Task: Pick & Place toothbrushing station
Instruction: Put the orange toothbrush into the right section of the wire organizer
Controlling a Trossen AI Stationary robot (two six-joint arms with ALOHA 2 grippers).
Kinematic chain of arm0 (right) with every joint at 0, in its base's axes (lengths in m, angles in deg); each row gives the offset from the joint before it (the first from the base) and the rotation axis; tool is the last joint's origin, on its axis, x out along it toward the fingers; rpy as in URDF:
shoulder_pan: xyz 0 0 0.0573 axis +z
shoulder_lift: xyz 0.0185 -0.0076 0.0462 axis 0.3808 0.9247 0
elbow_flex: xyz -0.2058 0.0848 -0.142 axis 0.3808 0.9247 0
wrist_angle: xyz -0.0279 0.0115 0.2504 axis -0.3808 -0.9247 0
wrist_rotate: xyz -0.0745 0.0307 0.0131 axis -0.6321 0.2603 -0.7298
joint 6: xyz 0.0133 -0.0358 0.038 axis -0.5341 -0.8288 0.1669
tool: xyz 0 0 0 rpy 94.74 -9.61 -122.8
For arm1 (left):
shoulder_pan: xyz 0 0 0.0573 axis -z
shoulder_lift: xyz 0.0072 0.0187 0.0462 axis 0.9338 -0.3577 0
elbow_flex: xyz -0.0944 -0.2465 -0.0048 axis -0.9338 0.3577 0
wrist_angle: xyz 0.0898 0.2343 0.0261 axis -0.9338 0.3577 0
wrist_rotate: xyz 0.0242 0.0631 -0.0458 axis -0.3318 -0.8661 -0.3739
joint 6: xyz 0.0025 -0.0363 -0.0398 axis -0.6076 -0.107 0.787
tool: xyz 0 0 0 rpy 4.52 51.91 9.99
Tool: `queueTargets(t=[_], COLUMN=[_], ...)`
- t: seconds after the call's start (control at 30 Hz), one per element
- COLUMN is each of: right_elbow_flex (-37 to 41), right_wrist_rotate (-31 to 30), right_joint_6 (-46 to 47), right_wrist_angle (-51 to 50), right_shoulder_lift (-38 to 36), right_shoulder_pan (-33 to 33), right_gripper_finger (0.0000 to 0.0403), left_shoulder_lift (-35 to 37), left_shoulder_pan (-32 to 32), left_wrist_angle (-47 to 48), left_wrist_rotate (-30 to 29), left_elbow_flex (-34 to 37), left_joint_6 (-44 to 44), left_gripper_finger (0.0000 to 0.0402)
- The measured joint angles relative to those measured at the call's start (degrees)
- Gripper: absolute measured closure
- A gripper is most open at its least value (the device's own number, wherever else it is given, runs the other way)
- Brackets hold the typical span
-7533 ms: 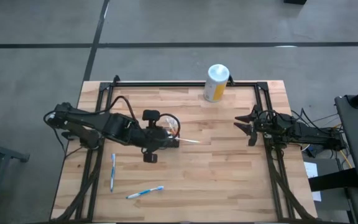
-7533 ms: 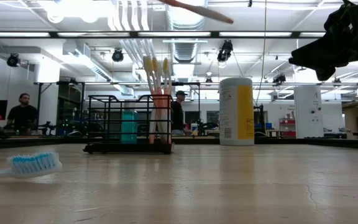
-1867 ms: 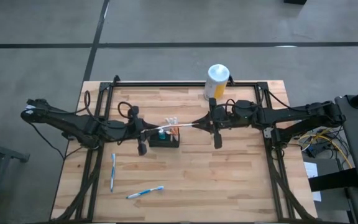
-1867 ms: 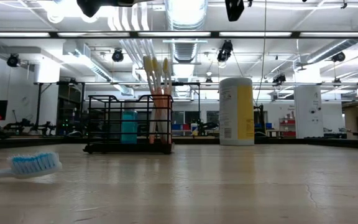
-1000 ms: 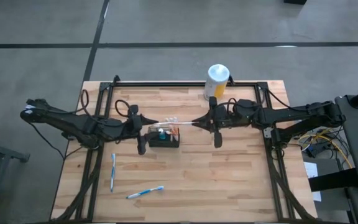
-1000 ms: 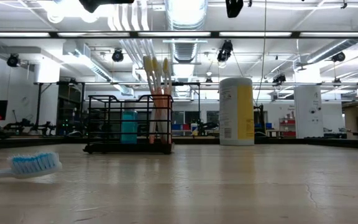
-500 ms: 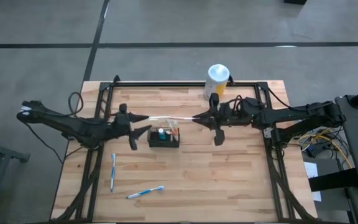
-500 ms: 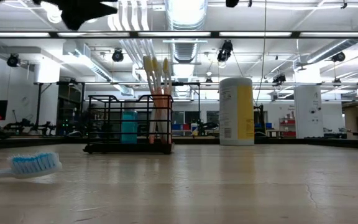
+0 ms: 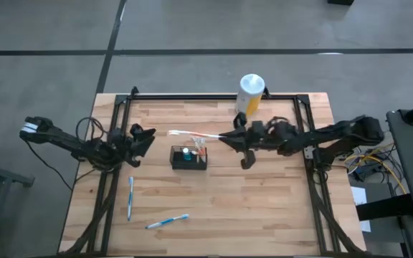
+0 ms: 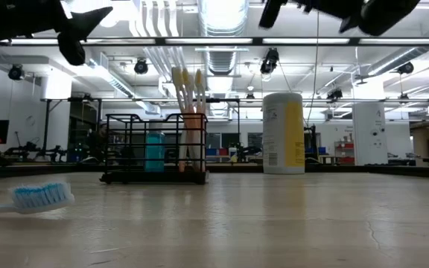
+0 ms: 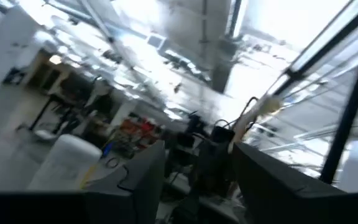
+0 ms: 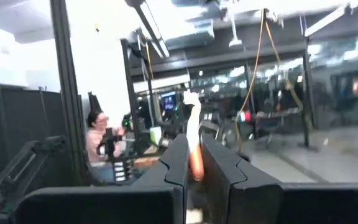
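A large open robotics lab or workshop. Across the top of the low view run long fluorescent strip lights point(image 10: 222, 41) with bare round ductwork point(image 10: 220, 15) under an unfinished ceiling; black metal racks and cluttered workstations fill the middle distance. The high view shows a butcher-block bench point(image 9: 264, 208) edged by a black metal frame point(image 9: 192, 97), standing on a grey concrete floor point(image 9: 49, 29) crossed by dark seams. At left in the right wrist view a person point(image 12: 98, 140) sits among what look like monitors, with cables point(image 12: 260, 56) hanging from above.
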Motion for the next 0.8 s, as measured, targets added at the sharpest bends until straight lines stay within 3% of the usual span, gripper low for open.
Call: queueTargets(t=[0.13,0.27,0.63,0.8], right_elbow_flex=[-0.2,-0.2,-0.9,-1.6], right_wrist_rotate=[0.0,0.4,3.3,3.3], right_joint_6=[2.9,5.0,10.4,10.6], right_wrist_angle=[6.1,14.7,14.6,14.6], right_shoulder_lift=[6.4,8.3,8.8,9.3], right_shoulder_pan=[-0.4,-1.9,-2.7,-2.7], right_gripper_finger=[0.0380,0.0377,0.0376,0.0375], left_shoulder_lift=[-4.0,-5.4,-8.0,-10.3], left_shoulder_pan=[-0.2,-0.2,-0.9,-1.1], left_wrist_angle=[0.3,-1.8,-4.6,-5.2], left_wrist_rotate=[-0.6,3.5,4.8,10.1], left_elbow_flex=[-3.6,-6.1,-8.1,-11.3], left_joint_6=[-2.4,-9.2,-12.1,-17.8], left_gripper_finger=[0.0207,0.0215,0.0234,0.0234])
